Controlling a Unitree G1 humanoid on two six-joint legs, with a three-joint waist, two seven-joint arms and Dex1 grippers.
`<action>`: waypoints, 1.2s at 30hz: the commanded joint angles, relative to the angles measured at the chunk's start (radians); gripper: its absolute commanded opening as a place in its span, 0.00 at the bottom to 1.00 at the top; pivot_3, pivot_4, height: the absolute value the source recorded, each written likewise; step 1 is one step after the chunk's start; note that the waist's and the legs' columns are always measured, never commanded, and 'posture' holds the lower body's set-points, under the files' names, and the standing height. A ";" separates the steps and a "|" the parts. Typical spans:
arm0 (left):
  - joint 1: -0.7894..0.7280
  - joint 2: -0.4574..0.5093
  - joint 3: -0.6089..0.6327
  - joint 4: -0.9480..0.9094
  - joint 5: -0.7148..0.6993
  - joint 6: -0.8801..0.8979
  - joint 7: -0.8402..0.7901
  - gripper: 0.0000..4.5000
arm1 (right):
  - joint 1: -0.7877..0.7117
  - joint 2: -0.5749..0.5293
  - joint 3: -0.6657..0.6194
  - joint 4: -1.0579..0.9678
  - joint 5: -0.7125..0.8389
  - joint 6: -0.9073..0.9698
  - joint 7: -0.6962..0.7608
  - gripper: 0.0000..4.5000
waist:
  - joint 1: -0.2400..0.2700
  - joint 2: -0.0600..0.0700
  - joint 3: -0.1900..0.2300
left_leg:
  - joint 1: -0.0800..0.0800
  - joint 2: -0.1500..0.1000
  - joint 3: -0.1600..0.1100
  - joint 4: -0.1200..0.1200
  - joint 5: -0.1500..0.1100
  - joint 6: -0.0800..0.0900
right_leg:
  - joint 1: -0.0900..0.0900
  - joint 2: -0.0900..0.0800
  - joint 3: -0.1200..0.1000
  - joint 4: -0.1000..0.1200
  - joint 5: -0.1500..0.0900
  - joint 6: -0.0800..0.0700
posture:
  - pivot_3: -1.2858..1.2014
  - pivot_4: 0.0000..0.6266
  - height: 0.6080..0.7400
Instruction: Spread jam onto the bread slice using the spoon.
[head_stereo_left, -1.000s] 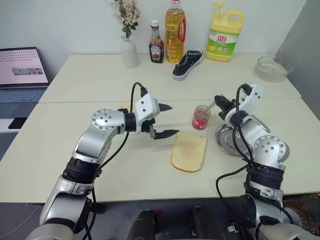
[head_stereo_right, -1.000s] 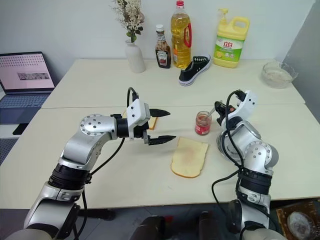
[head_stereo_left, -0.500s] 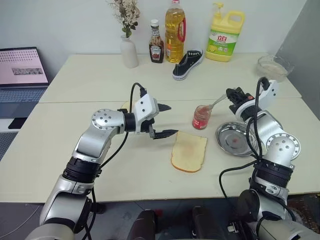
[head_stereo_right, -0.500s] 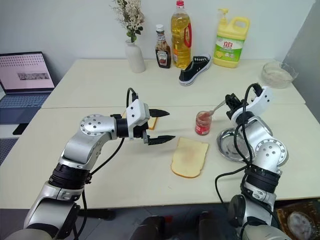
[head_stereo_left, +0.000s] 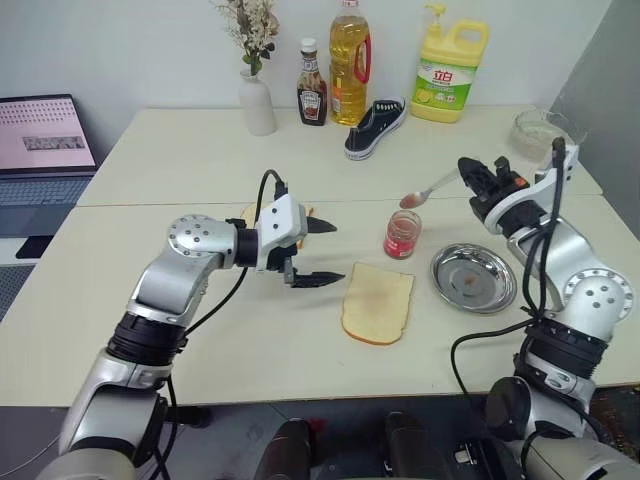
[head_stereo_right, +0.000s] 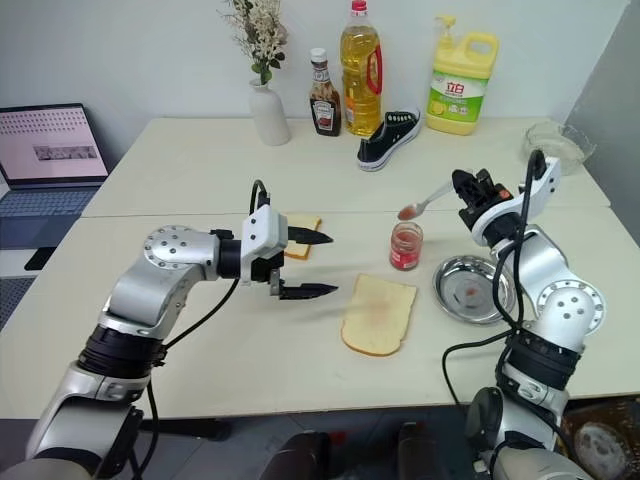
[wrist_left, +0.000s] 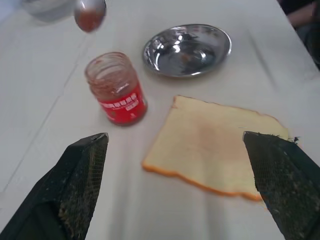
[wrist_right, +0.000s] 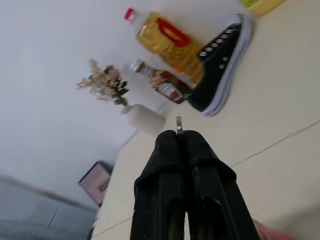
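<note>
Leftmost, a laptop (head_stereo_left: 45, 140) is seen at the far left edge, beside the table (head_stereo_left: 200, 330). Next, the left claw (head_stereo_left: 322, 251) is held above the table with its two black fingers spread wide apart and nothing between them, pointing toward the robot's right. Just behind it a second toast slice (head_stereo_right: 300, 225) lies flat, partly hidden by the claw. Along the back edge a white vase (head_stereo_left: 257, 104) with dried flowers, a brown sauce bottle (head_stereo_left: 312, 97), an oil bottle (head_stereo_left: 349, 66), a black sneaker (head_stereo_left: 376, 128) and a yellow detergent jug (head_stereo_left: 450, 78) are lined up. Near the front centre the bread slice (head_stereo_left: 378, 302) lies flat on the table, just right of the left claw's tips and apart from them; its face looks pale with a faint browner patch. The jam (head_stereo_left: 402, 236) is seen in its small open jar, standing upright just behind the bread slice. The spoon (head_stereo_left: 428, 191) is held in the air above and slightly right of the jar, its red-smeared bowl toward the jar. A round steel dish (head_stereo_left: 474, 277) sits right of the jar, near the bread. The right claw (head_stereo_left: 473, 176) is closed on the spoon's handle. A glass bowl (head_stereo_left: 543, 133) stands at the far right rear.
</note>
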 joint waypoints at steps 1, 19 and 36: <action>0.039 0.089 0.006 -0.082 -0.055 0.024 -0.127 1.00 | 0.038 -0.082 0.084 -0.145 0.178 0.079 0.054 0.01 | -0.002 0.000 0.000 | 0.000 0.000 0.000 -0.001 0.000 0.000 | 0.000 0.000 0.000 0.000 -0.001 -0.001 | 0.52 0.24 1.00; 0.146 0.190 0.005 -0.196 -0.056 0.068 -0.192 1.00 | 0.252 -0.388 0.540 -0.406 -0.296 -0.061 0.544 0.01 | 0.003 0.000 0.001 | -0.001 0.007 -0.001 -0.002 0.000 0.000 | 0.000 0.000 -0.002 -0.002 -0.005 0.002 | 0.52 0.24 1.00; 0.165 0.193 0.014 -0.236 -0.067 0.094 -0.166 1.00 | 0.277 -0.368 0.575 -0.364 -0.510 -0.139 0.685 0.01 | 0.004 0.000 0.001 | -0.001 0.007 -0.001 -0.002 0.000 0.000 | 0.000 0.000 -0.002 -0.002 -0.005 0.002 | 0.52 0.24 1.00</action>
